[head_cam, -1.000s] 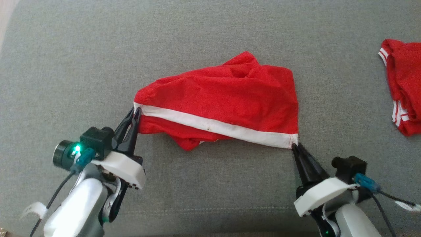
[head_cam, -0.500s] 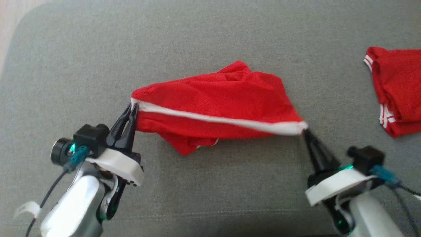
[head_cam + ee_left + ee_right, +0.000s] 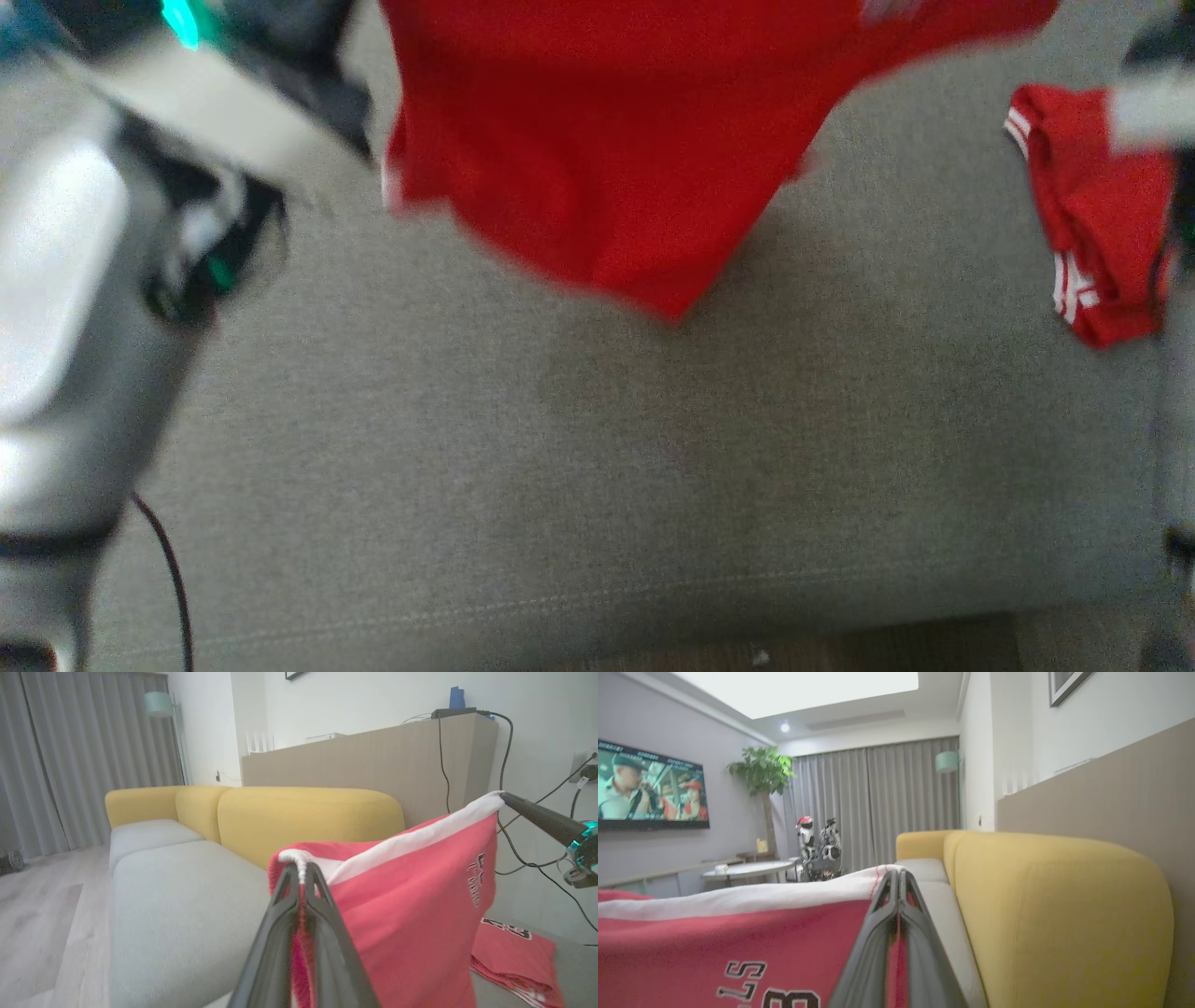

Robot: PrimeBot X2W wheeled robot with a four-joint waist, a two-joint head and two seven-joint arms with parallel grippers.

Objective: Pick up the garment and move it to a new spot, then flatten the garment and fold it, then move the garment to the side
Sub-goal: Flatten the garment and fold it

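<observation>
Pinching the red garment's [image 3: 411, 891] white band at one end with the left fingers [image 3: 280, 924], at the other with the right fingers [image 3: 880, 924]. Holding it stretched above the sofa seat [image 3: 560, 485].

Both arms up, both grippers clamped.
The left gripper [image 3: 301, 867] presses its two dark fingers tight together on the garment [image 3: 411, 896] at its white band. The right gripper [image 3: 899, 873] pinches the same band, well apart from the left one. The pale left forearm [image 3: 56, 308] is blurred in the head view.
</observation>
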